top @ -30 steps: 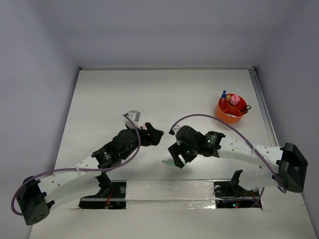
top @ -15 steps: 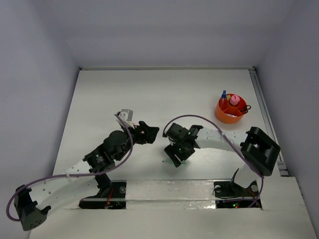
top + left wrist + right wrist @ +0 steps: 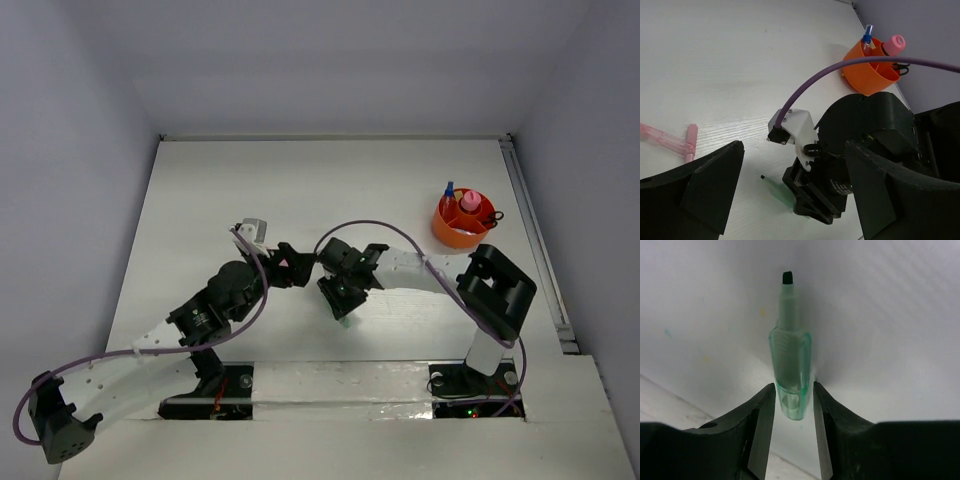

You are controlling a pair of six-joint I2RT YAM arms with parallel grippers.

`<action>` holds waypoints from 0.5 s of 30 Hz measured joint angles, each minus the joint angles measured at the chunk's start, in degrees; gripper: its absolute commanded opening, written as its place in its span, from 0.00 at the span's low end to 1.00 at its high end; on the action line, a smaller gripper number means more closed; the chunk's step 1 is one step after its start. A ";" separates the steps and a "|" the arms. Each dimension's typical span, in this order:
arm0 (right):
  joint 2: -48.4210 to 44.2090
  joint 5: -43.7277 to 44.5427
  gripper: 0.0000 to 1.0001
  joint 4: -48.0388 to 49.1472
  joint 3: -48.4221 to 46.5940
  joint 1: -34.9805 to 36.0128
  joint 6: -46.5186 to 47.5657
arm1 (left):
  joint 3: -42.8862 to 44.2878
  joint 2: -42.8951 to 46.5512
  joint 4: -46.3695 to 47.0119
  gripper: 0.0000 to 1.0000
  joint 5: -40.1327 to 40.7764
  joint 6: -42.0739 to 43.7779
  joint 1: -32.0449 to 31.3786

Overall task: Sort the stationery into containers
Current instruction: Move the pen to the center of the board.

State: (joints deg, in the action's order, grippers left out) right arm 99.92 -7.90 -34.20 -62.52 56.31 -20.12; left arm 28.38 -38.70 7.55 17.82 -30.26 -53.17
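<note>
A translucent green marker point(image 3: 790, 365) with a black tip lies on the white table, also seen in the top view point(image 3: 345, 321) and the left wrist view point(image 3: 774, 189). My right gripper point(image 3: 792, 407) is tilted down over it, with the fingers point(image 3: 762, 415) partly open at its rear end. In the top view the right gripper point(image 3: 340, 298) is at the table's near middle. My left gripper point(image 3: 296, 268) is just to its left, open and empty. The orange bowl point(image 3: 455, 232) stands at the far right. It holds a blue-capped bottle point(image 3: 868, 35), a pink-capped item point(image 3: 895, 44) and black scissors point(image 3: 489, 214).
Pink translucent pieces point(image 3: 675, 142) lie on the table, at the left of the left wrist view. The right arm's purple cable point(image 3: 380, 232) arcs back along the arm. Grey walls enclose the table on three sides. A metal rail point(image 3: 528, 210) runs along the right edge.
My right arm has folded and swung left, carrying its gripper toward the left gripper, with the green marker still under its fingers. My left gripper has shifted slightly left.
</note>
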 measured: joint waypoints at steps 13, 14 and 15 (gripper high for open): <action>-9.18 8.72 0.76 10.43 8.96 -0.35 -3.54 | -2.71 -1.75 0.92 0.76 -0.26 -3.10 0.72; -10.29 8.72 0.76 11.32 9.90 -0.35 -3.54 | -3.15 -2.01 0.57 0.76 -0.42 -3.39 0.79; -10.78 8.68 0.76 12.20 10.49 -0.35 -3.54 | -3.48 -2.12 0.33 0.76 -0.59 -3.67 0.81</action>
State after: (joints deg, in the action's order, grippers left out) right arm 89.14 0.78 -22.00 -52.03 55.96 -23.66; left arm 24.91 -40.82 7.88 17.23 -33.93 -52.36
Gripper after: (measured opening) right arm 0.760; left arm 0.766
